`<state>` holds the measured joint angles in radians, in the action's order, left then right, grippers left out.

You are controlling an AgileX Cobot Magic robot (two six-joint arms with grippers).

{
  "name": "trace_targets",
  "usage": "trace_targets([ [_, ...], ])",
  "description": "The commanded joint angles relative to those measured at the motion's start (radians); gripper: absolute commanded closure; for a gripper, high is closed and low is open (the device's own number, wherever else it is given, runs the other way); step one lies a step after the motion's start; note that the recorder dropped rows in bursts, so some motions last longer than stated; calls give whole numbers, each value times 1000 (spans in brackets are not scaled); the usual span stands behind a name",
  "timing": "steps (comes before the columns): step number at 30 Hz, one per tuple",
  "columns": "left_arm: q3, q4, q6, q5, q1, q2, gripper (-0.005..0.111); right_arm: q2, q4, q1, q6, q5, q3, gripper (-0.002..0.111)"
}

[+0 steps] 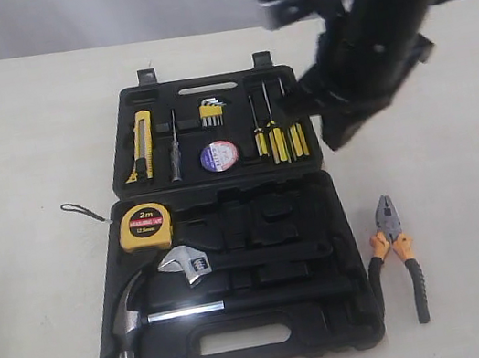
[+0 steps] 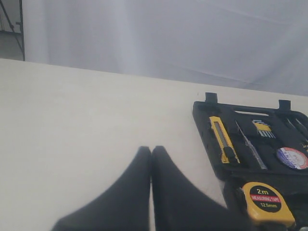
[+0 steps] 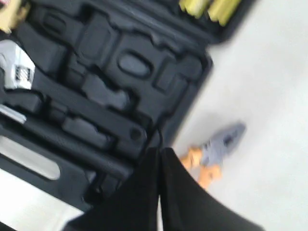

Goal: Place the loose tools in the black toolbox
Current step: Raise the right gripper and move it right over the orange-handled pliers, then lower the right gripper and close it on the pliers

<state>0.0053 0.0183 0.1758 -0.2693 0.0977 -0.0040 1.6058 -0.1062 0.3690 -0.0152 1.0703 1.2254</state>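
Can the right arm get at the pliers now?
Probably yes: the pliers lie alone on bare table right of the toolbox, on that arm's side, nothing over them. The right gripper is shut and would need opening.

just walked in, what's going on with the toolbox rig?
The two-arm robot is packing loose tools into the open black toolbox. The tape measure, utility knife and tape roll sit in the box. Only the pliers lie outside, on the table to its right. Neither arm holds anything: the right pincer is shut above the box's right side, and the left pincer is shut over the table, away from the box.
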Motion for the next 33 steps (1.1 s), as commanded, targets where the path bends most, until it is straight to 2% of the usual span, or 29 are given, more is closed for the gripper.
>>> trace_targets([
  [1, -5, 3, 1, -1, 6, 4, 107, -177, 84, -41, 153, -142, -267, 109],
  [5, -5, 3, 1, -1, 6, 4, 107, -207, 144, -65, 287, -229, -429, 108],
  [13, -5, 3, 1, -1, 6, 4, 107, -138, 141, -65, 400, -307, -437, 107],
  [15, -5, 3, 1, -1, 6, 4, 107, -117, 141, -65, 402, -328, -437, 91],
  [18, -5, 3, 1, -1, 6, 4, 107, -84, 141, -65, 442, -375, -437, 52],
  [20, -5, 3, 1, -1, 6, 4, 107, -63, 141, -65, 442, -391, -437, 42],
  [29, -5, 3, 1, -1, 6, 4, 107, 87, 141, -65, 501, -530, -437, 43],
  [33, -5, 3, 1, -1, 6, 4, 107, 123, 203, -65, 564, -558, -437, 43],
])
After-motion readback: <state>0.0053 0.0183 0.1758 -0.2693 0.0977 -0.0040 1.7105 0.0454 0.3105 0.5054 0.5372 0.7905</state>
